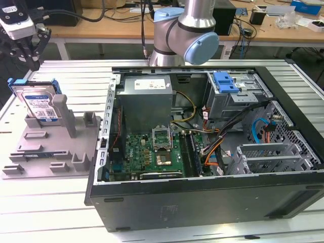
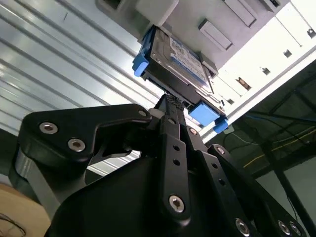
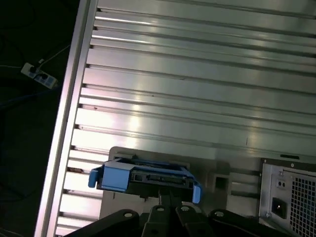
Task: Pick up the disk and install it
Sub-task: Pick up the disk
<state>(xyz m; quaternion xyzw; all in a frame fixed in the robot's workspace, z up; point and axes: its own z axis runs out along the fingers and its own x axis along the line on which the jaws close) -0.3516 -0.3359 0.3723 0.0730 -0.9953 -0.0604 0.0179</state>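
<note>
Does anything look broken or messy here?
Nothing looks broken or spilled. The disk leans tilted in its grey stand, and the computer case lies open on its side; both look deliberate.

Nothing legible, even on the disk

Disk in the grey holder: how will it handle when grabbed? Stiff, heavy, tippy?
Likely rigid: the disk is a metal-cased slab in a blue frame, so it shouldn't flex. Probably dense for its size. It stands on edge in the grey holder, so a sideways nudge might tip it, and its smooth casing could slip in the claw.
</note>
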